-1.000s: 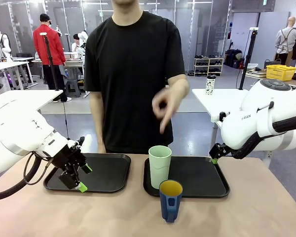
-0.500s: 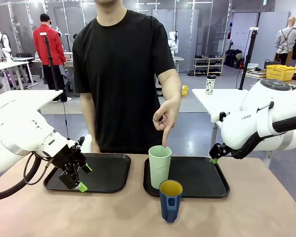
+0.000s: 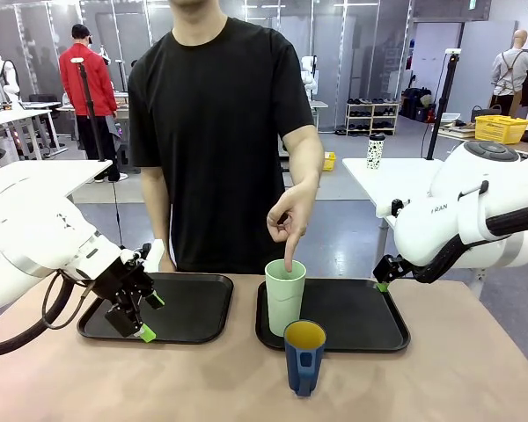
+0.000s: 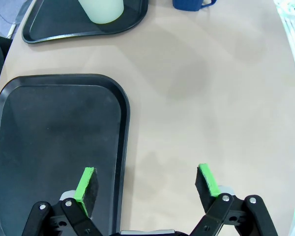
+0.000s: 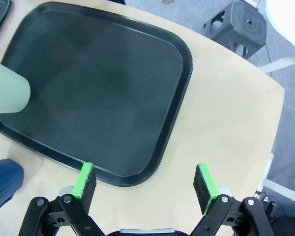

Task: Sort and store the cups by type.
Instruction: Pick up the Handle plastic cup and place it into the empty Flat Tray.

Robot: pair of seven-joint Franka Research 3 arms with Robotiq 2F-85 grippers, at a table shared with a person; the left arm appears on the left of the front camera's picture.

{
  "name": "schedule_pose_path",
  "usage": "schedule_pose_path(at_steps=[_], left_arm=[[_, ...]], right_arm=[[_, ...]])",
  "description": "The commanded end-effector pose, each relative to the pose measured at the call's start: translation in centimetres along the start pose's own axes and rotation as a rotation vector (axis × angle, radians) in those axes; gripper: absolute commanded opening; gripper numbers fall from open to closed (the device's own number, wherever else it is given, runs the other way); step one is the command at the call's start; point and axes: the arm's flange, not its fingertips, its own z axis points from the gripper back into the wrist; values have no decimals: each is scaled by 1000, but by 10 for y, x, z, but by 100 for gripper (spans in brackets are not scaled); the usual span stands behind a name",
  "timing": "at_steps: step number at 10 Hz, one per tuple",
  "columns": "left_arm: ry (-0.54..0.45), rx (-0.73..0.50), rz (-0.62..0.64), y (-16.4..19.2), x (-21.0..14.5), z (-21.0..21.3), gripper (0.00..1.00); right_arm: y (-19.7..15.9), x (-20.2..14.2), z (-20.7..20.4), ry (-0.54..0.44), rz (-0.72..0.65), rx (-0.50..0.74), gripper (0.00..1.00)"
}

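A tall pale-green tumbler (image 3: 285,295) stands upright at the left end of the right black tray (image 3: 361,318); it also shows as the tumbler (image 4: 101,10) and the tumbler (image 5: 7,93). The person's index finger (image 3: 289,255) points down into its mouth. A dark-blue mug (image 3: 304,357) with yellow inside stands on the table just in front of that tray, handle toward me; the mug (image 4: 192,4) and the mug (image 5: 2,184) show at picture edges. My left gripper (image 3: 147,316) hangs open over the left tray's near edge. My right gripper (image 5: 145,184) is open above the right tray's corner.
The left black tray (image 3: 189,308) holds nothing. A white black-spotted cup (image 3: 375,151) stands on another table behind. The person stands at the far side of the tan table (image 3: 440,378). Bare table lies between the trays and the near edge.
The person's hand came down from chest height and now points a finger into the green tumbler. Both arms and both cups stayed put.
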Motion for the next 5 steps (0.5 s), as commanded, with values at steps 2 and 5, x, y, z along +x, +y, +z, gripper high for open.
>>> schedule_pose_path(at_steps=[2, 5], left_arm=[[-24, 4, -7, 0, -1, -2, 100], [-24, 4, -7, 0, -1, -2, 100]], right_arm=[[-1, -1, 0, -4, -1, 1, 100], [1, 3, 16, -7, 83, -8, 100]])
